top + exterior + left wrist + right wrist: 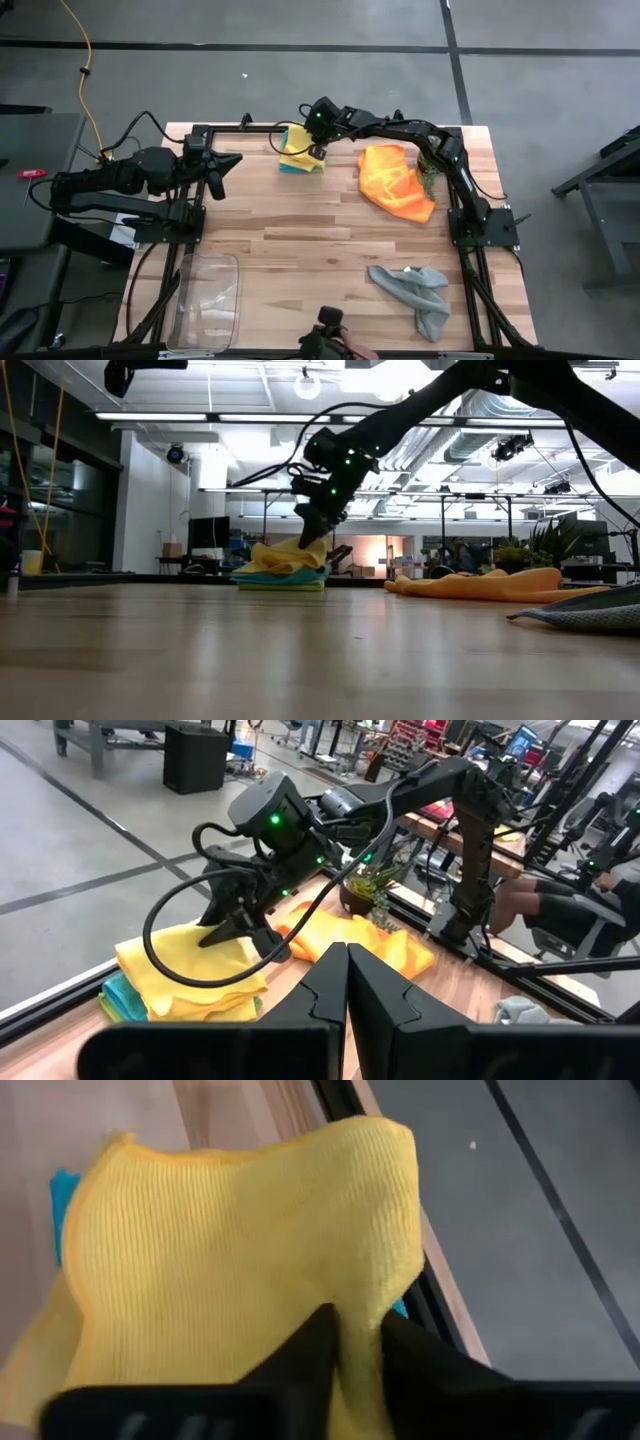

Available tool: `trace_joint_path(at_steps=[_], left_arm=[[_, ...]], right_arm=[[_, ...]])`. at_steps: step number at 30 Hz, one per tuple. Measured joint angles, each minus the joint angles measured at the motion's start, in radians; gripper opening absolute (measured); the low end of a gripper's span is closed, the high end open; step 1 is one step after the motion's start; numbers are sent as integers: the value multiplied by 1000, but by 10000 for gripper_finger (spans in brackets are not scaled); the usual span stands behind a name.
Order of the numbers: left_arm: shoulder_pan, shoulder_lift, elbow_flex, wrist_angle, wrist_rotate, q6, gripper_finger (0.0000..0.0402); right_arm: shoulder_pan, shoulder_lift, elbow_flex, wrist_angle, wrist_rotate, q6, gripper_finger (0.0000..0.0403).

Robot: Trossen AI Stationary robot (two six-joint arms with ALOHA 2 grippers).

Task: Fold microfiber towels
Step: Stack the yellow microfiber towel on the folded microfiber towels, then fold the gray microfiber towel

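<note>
Yellow microfiber towel (296,143), soft and square, is lying atop a teal towel (288,167) and a lime green towel (285,586) at the far edge of my wooden bench (300,240). My right gripper (314,153) is pinching a fold of it between its fingers (305,1345). My left gripper (222,172) is hovering clenched, empty, near the left side.

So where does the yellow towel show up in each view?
High view: yellow towel on a stack at the table's far edge, under the right gripper.
Low view: centre-left, topping the stack.
Left wrist view: lower left.
Right wrist view: fills most of the frame.
Shared landmark: the right gripper pinching it.
</note>
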Motion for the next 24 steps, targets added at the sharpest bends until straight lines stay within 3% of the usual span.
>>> trace_joint_path(at_steps=[5, 9, 18, 21, 24], left_arm=[[0, 0, 0, 0, 0, 1, 0], [0, 0, 0, 0, -2, 31, 0], [0, 0, -5, 9, -3, 52, 0], [0, 3, -54, 95, 9, 96, 0], [2, 5, -138, 252, 80, 144, 0]], right_arm=[[-3, -15, 0, 24, 102, -12, 171], [-12, -62, 1, 87, 139, -1, 213], [-1, -260, -42, -183, 26, 162, 211], [52, -365, -160, -221, 74, 191, 203], [120, -537, -369, -137, 124, 287, 194]])
